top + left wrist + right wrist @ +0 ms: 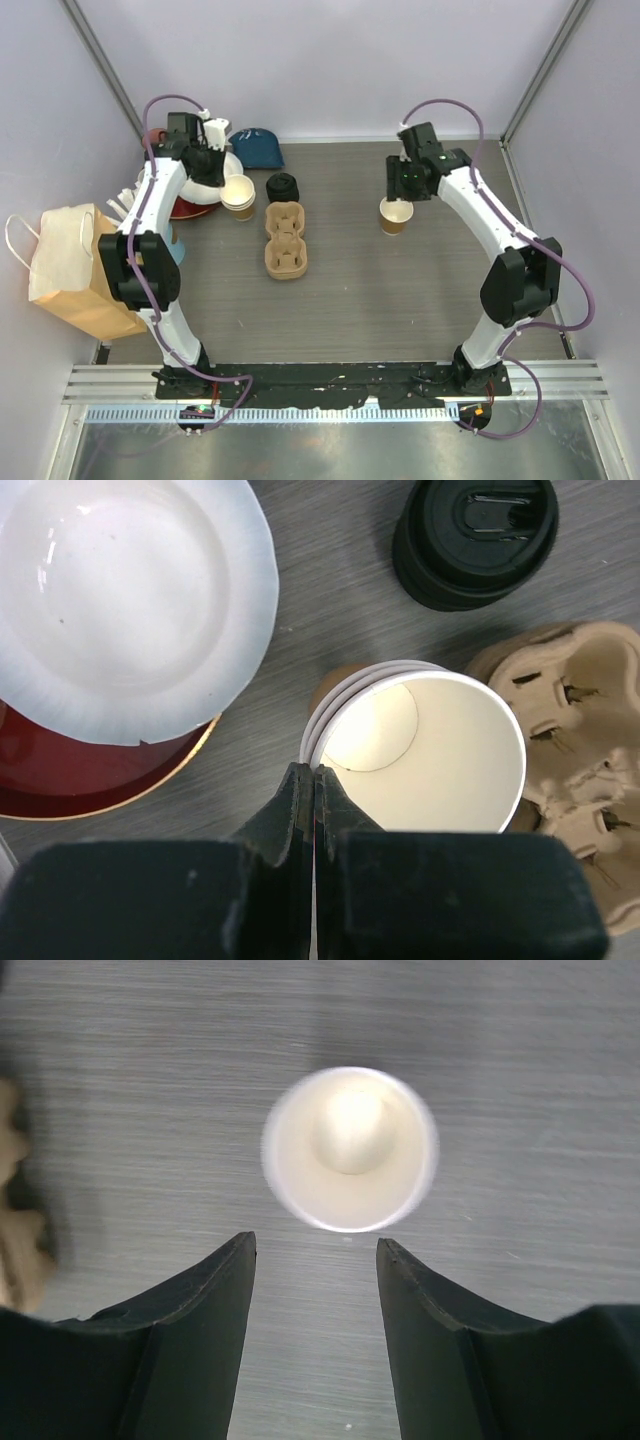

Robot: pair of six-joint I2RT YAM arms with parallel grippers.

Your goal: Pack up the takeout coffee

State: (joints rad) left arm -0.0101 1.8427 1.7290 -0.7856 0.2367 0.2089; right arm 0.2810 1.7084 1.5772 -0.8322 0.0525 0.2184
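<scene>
No lidded takeout coffee is in view. A stack of nested lidless tan paper cups (239, 197) (440, 750) stands beside the white plate. My left gripper (226, 182) (315, 771) is shut on the rim of the top cup, whose thin white wall shows between the fingers. A stack of black lids (282, 187) (475, 540) sits just past the cups. A single lidless cup (396, 215) (350, 1150) stands at the right. My right gripper (405, 186) (315, 1241) hangs open above it, and the cup lies ahead of the fingertips, untouched.
A brown cardboard cup carrier (285, 240) (580, 730) lies in the middle. A white plate (130, 600) rests on a red bowl (192, 208) at the left. A paper bag (70, 265) stands at the left edge, and a blue cloth item (256, 148) lies at the back.
</scene>
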